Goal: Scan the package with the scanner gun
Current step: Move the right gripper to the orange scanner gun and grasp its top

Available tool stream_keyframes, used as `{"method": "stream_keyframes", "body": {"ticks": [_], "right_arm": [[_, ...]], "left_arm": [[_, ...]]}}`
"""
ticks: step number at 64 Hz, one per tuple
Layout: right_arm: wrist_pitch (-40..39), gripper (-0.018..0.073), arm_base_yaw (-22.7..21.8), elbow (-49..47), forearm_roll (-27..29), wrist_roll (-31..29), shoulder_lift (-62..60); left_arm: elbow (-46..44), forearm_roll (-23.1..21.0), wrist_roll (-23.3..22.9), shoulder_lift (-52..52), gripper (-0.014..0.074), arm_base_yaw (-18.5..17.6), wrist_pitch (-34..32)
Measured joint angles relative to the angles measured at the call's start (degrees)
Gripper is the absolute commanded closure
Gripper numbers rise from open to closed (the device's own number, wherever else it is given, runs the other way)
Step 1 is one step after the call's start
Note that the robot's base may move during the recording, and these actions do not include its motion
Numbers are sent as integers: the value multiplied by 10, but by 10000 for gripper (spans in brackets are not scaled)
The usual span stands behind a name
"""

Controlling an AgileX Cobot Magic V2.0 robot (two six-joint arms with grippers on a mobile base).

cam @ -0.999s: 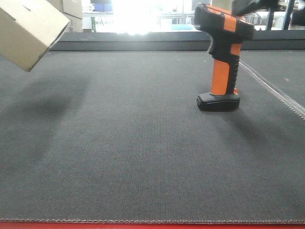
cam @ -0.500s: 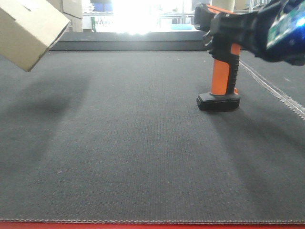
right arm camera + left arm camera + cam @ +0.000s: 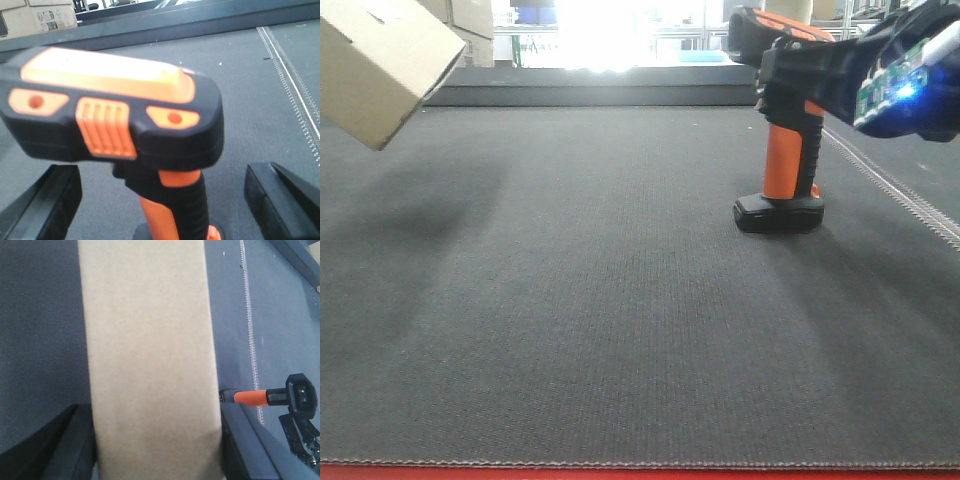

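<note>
Grey matting (image 3: pixel 570 300) bears the scanner gun (image 3: pixel 788 150) inside the spread right hand (image 3: pixel 165 200); left hand (image 3: pixel 155 450) clamps the package (image 3: pixel 150 340).

The right gripper (image 3: pixel 800 75), which a second ago barely showed at the top right edge, has swung in from the right around the scanner gun (image 3: pixel 786 160) head, fingers spread either side.

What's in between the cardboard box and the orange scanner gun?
Nothing. The front-facing view shows only bare dark mat between the raised package and the standing scanner gun.
</note>
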Motion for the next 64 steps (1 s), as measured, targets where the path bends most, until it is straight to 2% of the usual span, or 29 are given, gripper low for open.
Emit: {"method": "stream_keyframes", "body": {"ticks": [22, 47, 64], "right_arm": [[-1, -9, 10, -46, 0, 0, 37], [-7, -9, 10, -50, 30, 0, 47], [-47, -9, 10, -50, 31, 0, 72]], "left_arm": [[0, 0, 0, 0, 707, 0, 0], [0, 0, 0, 0, 707, 0, 0], [0, 1, 0, 0, 707, 0, 0]]}}
